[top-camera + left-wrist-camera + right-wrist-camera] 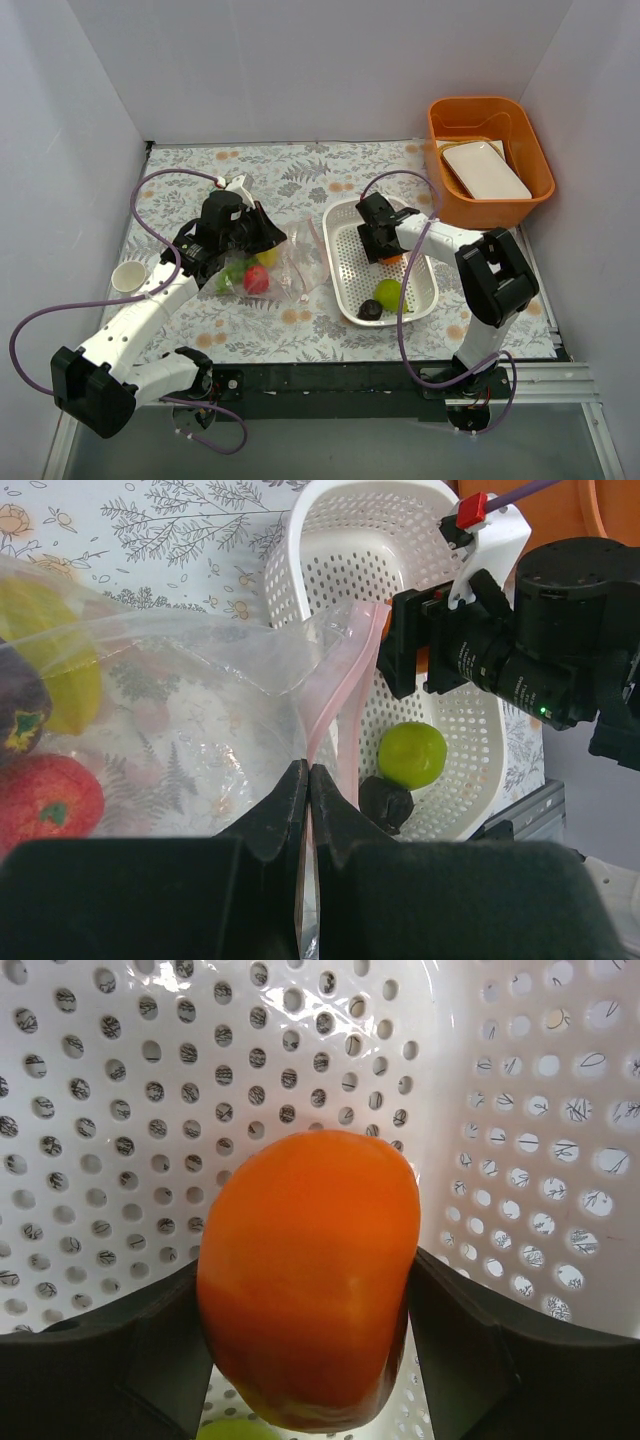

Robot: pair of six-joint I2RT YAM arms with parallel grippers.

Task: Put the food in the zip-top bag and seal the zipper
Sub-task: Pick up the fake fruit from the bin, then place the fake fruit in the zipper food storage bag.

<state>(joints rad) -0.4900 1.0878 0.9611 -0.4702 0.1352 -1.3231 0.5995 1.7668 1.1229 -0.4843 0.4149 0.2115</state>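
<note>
The clear zip-top bag [275,265] lies on the table left of the white basket [345,235]. My left gripper [308,772] is shut on the bag's pink zipper strip [345,675] and holds the mouth up. Inside the bag [190,710] I see a red apple [48,802], a yellow piece [55,665] and a dark purple fruit [15,715]. My right gripper [385,250] is in the basket, closing on an orange fruit [310,1275]. A green fruit [387,292] and a dark fruit [370,310] lie in the basket's near end.
An orange tub [490,160] holding a white tray stands at the back right. A small white cup [129,277] sits by the left arm. The right arm's wrist [520,650] shows over the basket [340,540] in the left wrist view.
</note>
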